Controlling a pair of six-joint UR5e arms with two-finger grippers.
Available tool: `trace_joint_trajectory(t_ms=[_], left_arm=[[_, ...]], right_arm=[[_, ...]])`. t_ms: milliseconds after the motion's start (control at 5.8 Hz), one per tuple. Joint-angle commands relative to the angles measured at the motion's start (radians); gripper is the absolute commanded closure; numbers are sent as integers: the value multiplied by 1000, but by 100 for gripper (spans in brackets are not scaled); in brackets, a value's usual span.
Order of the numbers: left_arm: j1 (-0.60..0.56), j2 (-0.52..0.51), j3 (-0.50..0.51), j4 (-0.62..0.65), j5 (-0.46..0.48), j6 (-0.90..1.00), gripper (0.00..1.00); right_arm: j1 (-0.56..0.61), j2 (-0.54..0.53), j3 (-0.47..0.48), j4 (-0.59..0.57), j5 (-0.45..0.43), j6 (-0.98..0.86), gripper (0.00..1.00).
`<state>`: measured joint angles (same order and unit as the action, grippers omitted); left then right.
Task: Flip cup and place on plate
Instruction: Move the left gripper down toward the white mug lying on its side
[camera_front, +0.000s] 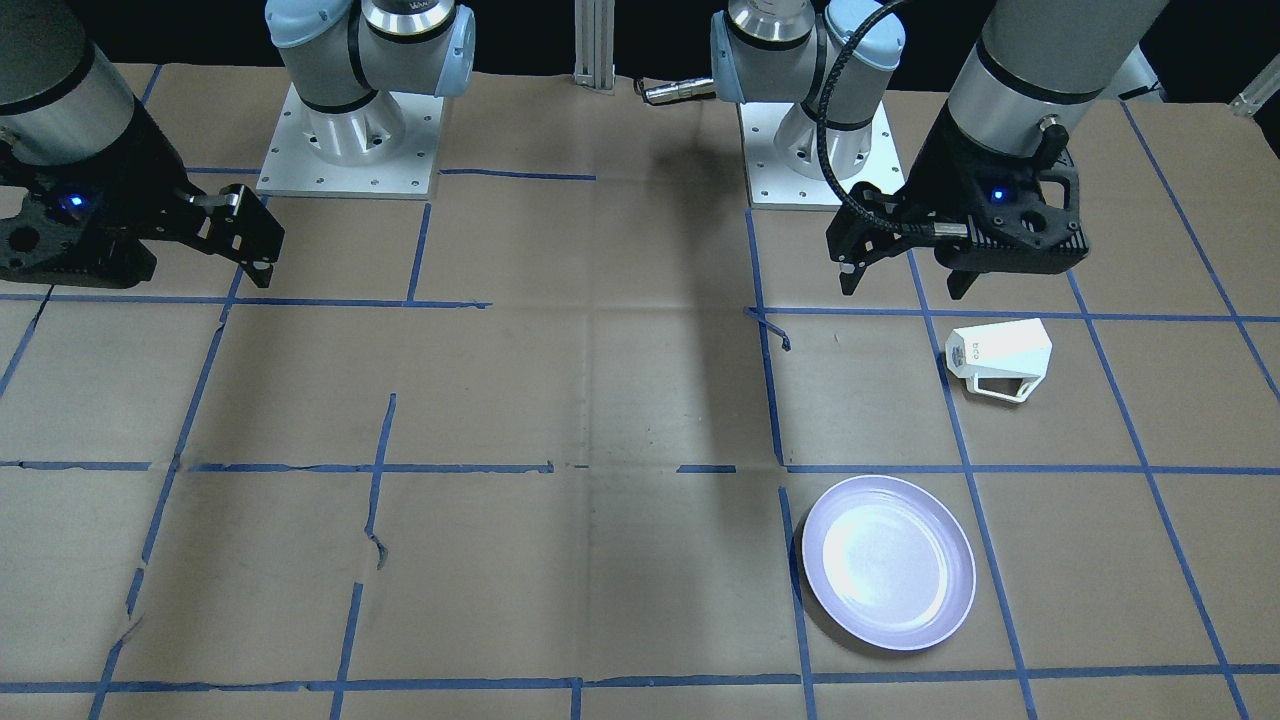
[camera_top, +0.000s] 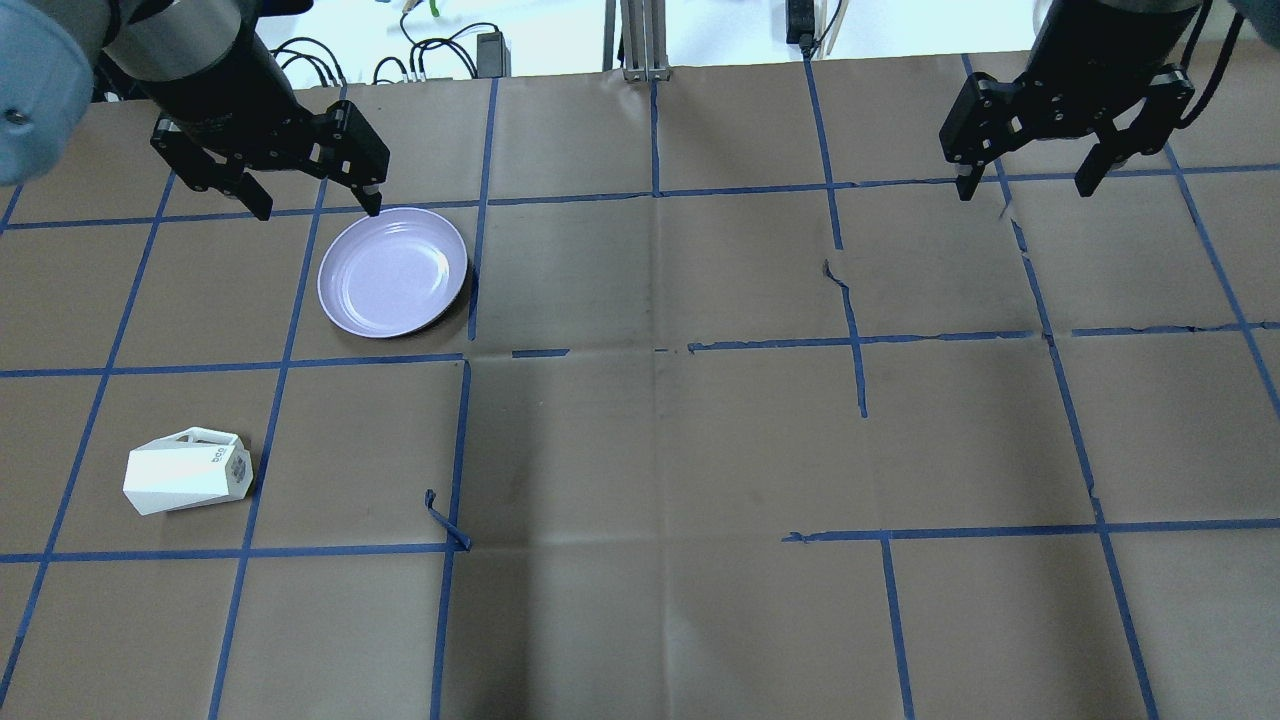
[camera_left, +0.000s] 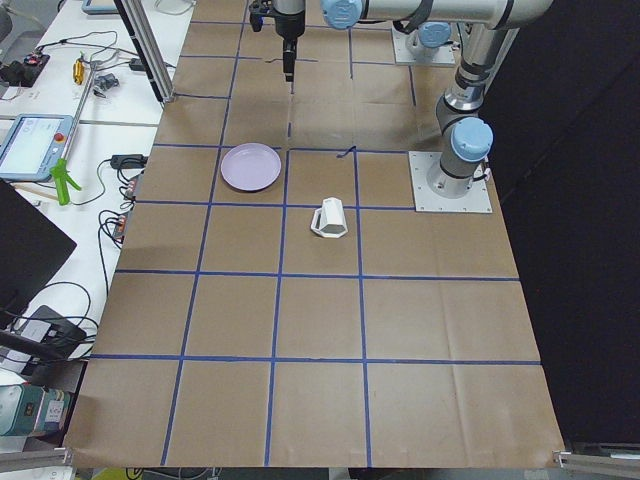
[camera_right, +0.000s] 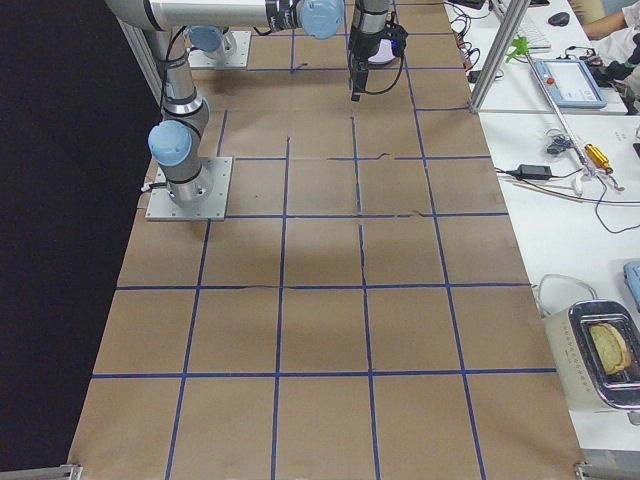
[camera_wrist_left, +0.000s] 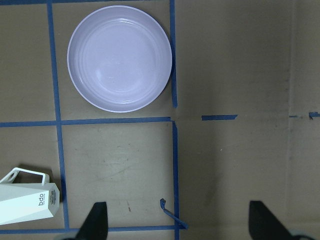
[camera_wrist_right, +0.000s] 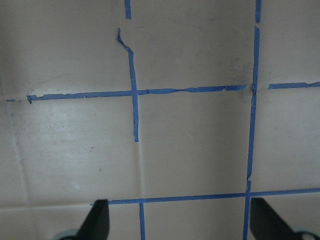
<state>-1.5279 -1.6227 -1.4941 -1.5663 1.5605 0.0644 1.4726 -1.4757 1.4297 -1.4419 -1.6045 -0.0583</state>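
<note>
Table (camera_top: 650, 440): brown paper with a grid of blue tape, torn in places; benches with cables and tools run along its far side.
Cup (camera_top: 188, 472): lies on its side on my left half of the table. The wide mouth faces my left, the narrow base with its logo faces the middle, and the handle points away from me. Nothing touches it.
Plate (camera_top: 393, 272): flat on the paper and bare, well apart from the cup, one grid square farther from my base.
Left gripper (camera_top: 318, 208): raised above the table with fingers spread wide and nothing between them. My left wrist camera shows the cup only at the lower left edge, so I judge I am not yet lined up over it.
Right gripper (camera_top: 1023, 190): raised over the far right of the table, also spread and empty, far from both things.
Risk, facets: if my pads close across a ridge instead of two flat faces, the cup could twist or squirt out.
Risk, handle: a finger catching the open frame could drag the cup across the paper.
Risk, flip: a shallow grip may slip as I turn it upright.
Risk, plate: released on the raised rim, the cup could tip; a hard landing could shift the glossy plate.
</note>
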Motion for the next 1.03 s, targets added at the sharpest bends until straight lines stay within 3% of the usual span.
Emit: trace_joint_trajectory(t_ms=[0,517,690,862], left_arm=[[0,1,0,0,3,0,2],[40,23,-3,-12,4,20,2],[90,38,-6,-30,4,97,2],[174,55,-12,-82,6,349,2]], right_arm=[[0,0,0,0,0,0,0],[0,0,0,0,0,0,0],[0,0,0,0,0,0,0],[0,0,0,0,0,0,0]])
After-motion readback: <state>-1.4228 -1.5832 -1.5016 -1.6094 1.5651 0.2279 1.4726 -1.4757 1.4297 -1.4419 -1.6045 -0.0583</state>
